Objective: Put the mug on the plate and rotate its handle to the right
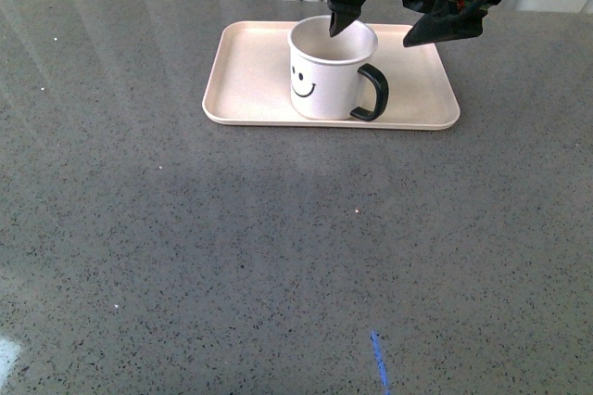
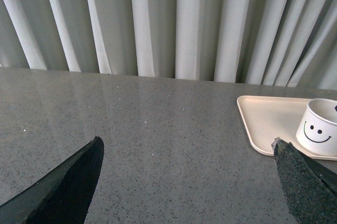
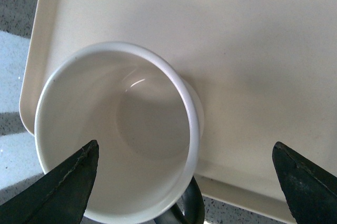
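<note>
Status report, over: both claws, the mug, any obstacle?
Right claw open over mug, gripping nothing. Left claw open, away over table. Mug upright on plate, handle right. No obstacle seen.

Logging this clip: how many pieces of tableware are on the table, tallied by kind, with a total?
Mug: 1
Plate: 1
Total: 2

Handle (image 3: 184, 211): you see only its upper curve, cut off by the right wrist picture's edge.
Mug (image 2: 318, 128): the left wrist picture's edge crops its side.
Plate (image 1: 250, 61): the right gripper (image 1: 371, 38) hides part of its far rim.
</note>
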Controlling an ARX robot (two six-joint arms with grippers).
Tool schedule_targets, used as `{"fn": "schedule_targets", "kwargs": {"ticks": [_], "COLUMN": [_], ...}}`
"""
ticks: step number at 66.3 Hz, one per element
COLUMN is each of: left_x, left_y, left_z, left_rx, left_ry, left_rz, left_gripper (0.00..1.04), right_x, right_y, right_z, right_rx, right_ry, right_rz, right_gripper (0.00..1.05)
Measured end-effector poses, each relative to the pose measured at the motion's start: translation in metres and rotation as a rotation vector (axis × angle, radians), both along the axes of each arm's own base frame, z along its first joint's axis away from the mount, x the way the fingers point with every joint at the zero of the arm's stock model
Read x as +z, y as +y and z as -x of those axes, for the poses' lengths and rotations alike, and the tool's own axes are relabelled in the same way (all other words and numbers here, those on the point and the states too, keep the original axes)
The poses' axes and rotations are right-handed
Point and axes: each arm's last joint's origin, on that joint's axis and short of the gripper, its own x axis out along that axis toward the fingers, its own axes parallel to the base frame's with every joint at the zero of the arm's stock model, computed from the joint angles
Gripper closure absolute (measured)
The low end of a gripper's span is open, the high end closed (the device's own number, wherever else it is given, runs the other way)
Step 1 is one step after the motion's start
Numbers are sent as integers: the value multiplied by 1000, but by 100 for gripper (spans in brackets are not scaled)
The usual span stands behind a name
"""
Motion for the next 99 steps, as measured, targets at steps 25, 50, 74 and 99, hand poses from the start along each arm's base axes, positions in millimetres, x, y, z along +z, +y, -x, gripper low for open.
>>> {"fn": "schedule_targets", "kwargs": {"ticks": [25, 50, 74, 99], "left_x": [0, 0, 0, 0], "left_y": [0, 0, 0, 0], "left_z": [0, 0, 0, 0], "left_rx": [0, 0, 0, 0], "left_ry": [0, 0, 0, 0], "left_rz": [0, 0, 0, 0], "left_gripper": [9, 9, 9, 9], "right_x": [-9, -18, -12, 12], "right_y": [3, 9, 8, -4], "right_z": [-9, -15, -17, -25], "right_rx": [-27, -48, -74, 113], "right_ry": [34, 73, 64, 8], "right_rz": [12, 26, 26, 143], "right_gripper": [19, 74, 103, 103]}}
